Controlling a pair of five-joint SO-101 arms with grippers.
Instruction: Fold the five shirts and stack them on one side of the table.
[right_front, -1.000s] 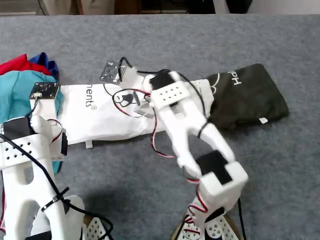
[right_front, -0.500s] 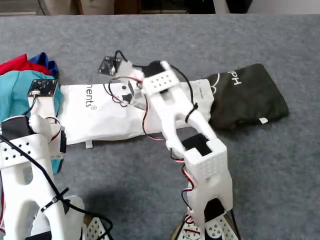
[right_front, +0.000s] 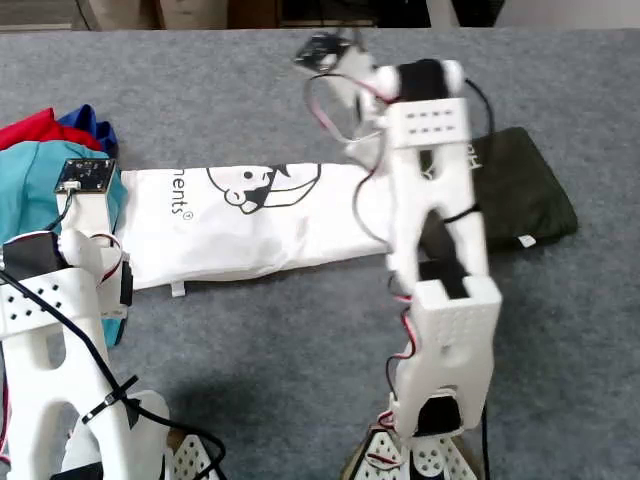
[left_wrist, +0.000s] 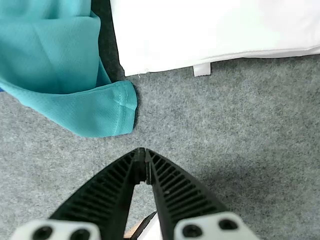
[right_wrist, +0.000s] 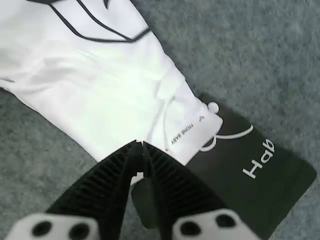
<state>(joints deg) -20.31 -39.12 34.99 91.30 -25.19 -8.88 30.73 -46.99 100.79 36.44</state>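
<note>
far left: heaped teal shirt (right_front: 30, 190), hem near the left gripper (left_wrist: 144, 167), fingers pressed together on nothing, hovering low over the grey table (right_front: 560, 90). centre: white shirt (right_front: 250, 225) lying as a long folded strip. best to pinch one end through all layers, carry it flat onto the other, square the edges. right gripper (right_wrist: 139, 150) held high above the strip's end, closed and empty, arm stretched forward; folded dark shirt (right_front: 510, 195) touching that end.

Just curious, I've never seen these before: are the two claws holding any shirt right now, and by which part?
Nothing is held. The left gripper and the right gripper are both shut with no cloth between their fingers.
</note>
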